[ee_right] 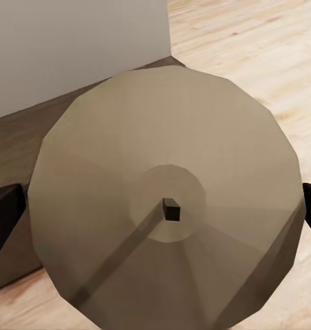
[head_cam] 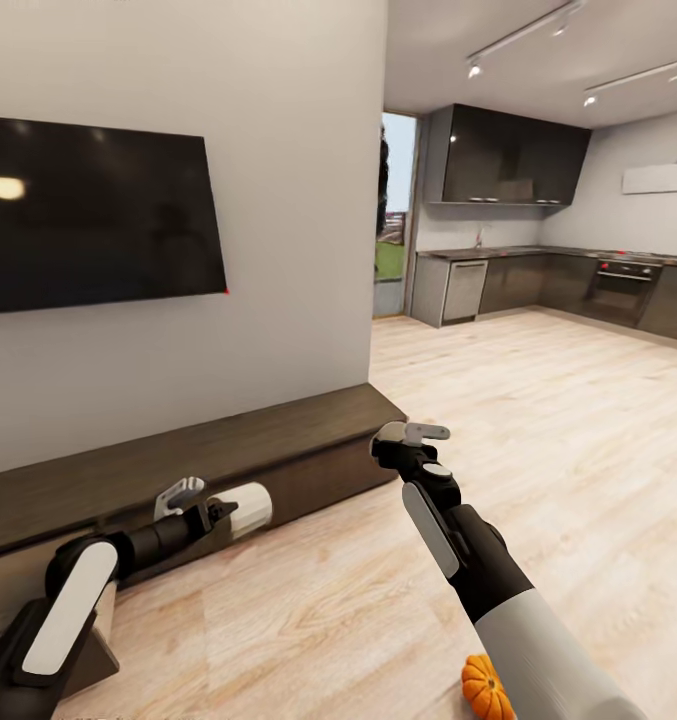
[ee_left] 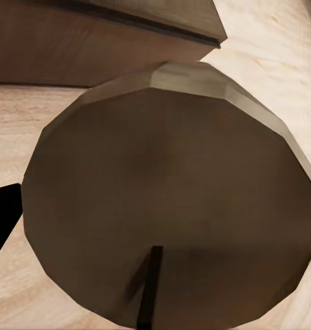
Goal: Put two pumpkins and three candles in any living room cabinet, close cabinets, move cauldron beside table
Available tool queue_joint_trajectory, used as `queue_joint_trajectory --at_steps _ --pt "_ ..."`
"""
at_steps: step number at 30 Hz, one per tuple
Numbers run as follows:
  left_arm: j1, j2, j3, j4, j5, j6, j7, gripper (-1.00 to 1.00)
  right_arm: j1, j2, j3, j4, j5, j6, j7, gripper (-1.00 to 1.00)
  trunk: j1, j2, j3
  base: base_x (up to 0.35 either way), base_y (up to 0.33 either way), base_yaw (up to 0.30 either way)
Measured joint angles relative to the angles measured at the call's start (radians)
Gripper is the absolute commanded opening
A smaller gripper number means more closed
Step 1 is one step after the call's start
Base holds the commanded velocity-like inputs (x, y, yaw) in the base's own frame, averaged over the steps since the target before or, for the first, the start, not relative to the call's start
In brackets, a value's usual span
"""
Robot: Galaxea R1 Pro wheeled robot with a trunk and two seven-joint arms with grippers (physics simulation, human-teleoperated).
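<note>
My left gripper (head_cam: 214,506) is shut on a cream-white candle (head_cam: 246,504), held sideways just in front of the long, low, dark brown cabinet (head_cam: 278,440). That candle's wick end (ee_left: 169,199) looms in the left wrist view, with the cabinet (ee_left: 93,41) behind it. My right gripper (head_cam: 402,436) is shut on a second candle (head_cam: 390,433) off the cabinet's right end. In the right wrist view this candle (ee_right: 169,165) sits between two dark fingertips (ee_right: 4,214). One orange pumpkin (head_cam: 484,688) lies on the plank floor beside my right forearm.
A black wall TV (head_cam: 88,210) hangs above the cabinet on a white wall. Open plank floor (head_cam: 538,420) runs right toward a dark kitchen (head_cam: 538,280) and a glass door (head_cam: 396,210). A pale wood edge (head_cam: 105,602) shows by my left forearm.
</note>
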Motion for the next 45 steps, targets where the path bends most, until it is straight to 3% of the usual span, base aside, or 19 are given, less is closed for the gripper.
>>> queue_joint_trajectory --at_steps 11,34,45 --pt "0.0 0.001 0.012 -0.026 0.002 -0.001 0.002 -1.0 0.0 0.0 0.0 0.0 0.006 0.0 0.001 -1.0 0.0 0.0 0.0 0.0 0.035 0.246" --pt "0.0 0.001 0.026 -0.026 -0.008 0.0 0.006 -1.0 0.001 0.0 0.002 0.0 0.003 0.0 0.001 -1.0 0.0 0.0 0.0 0.002 0.292 0.264" --pt "0.0 0.002 0.028 -0.025 -0.009 0.0 0.007 -1.0 0.001 0.0 0.002 0.002 0.0 0.0 0.001 -1.0 0.0 0.0 0.0 0.227 0.236 0.269"
